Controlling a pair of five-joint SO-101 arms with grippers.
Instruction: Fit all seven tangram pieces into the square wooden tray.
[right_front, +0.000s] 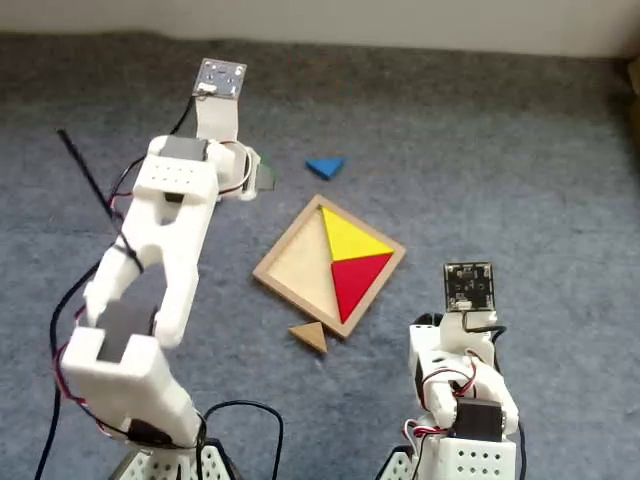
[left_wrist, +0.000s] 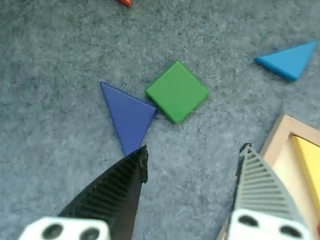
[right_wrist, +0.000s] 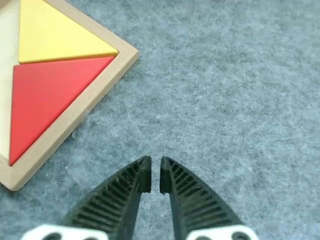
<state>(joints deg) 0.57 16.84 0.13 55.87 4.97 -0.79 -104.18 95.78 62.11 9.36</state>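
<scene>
The square wooden tray (right_front: 285, 262) lies as a diamond mid-table, holding a yellow triangle (right_front: 350, 238) and a red triangle (right_front: 355, 282). A tan triangle (right_front: 310, 335) rests on the carpet at its near corner. A light blue triangle (right_front: 325, 167) lies beyond the tray. My left gripper (left_wrist: 194, 152) is open above the carpet, just short of a green square (left_wrist: 177, 91) and a dark blue triangle (left_wrist: 129, 116) that touch each other. My right gripper (right_wrist: 155, 175) is shut on nothing, over bare carpet beside the tray's rim (right_wrist: 125, 55).
Grey carpet covers the table. An orange-red piece (left_wrist: 124, 2) peeks in past the green square. The left arm (right_front: 170, 230) stretches over the left side, and the right arm (right_front: 465, 390) sits folded at the near right. A black cable (right_front: 85, 175) crosses the far left.
</scene>
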